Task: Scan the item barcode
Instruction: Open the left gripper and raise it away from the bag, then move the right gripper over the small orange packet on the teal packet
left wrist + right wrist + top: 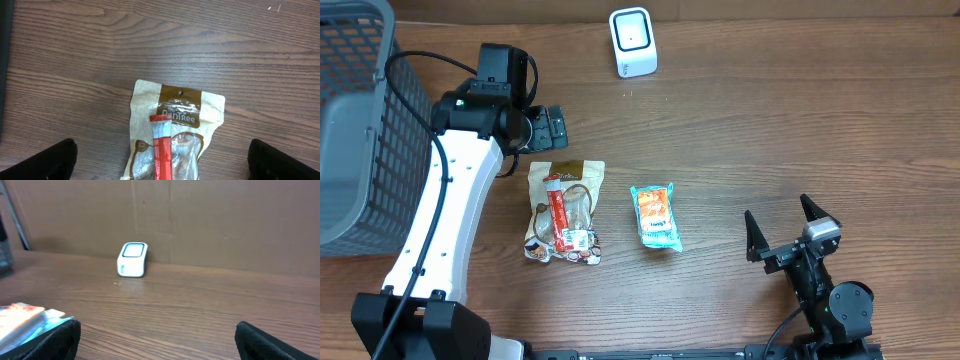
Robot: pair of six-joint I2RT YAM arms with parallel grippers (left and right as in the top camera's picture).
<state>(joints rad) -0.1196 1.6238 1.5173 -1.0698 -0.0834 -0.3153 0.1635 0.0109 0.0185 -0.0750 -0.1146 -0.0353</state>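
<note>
At the far upper left of the overhead frame stands a grey mesh basket (360,120), with the left arm's white link (440,220) running from the bottom left corner up beside it. The left gripper (548,127) sits left of centre, just above the top edge of a brown snack pouch (570,190) and not touching it. In the left wrist view its two dark fingertips (45,160) show in the bottom corners of the frame. They are spread wide with nothing between them but the pouch lying flat below on the wooden table (770,110). A red stick packet (558,212) lies lengthwise on top of the pouch, nearer its left side. Just to the right of the pouch, a little apart from it, lies a teal and orange packet (655,215), flat and slightly tilted, near the middle of the frame. A white label with what looks like a barcode shows near the bottom of the pouch. The white scanner (632,42) stands at the upper middle, close to the table's far edge and well apart from all the packets. In the right wrist view it stands in front of a brown cardboard wall (225,220). At the lower right, the right gripper (780,222) is held well above bare table with its jaws spread wide and empty, well clear of the teal and orange packet.
</note>
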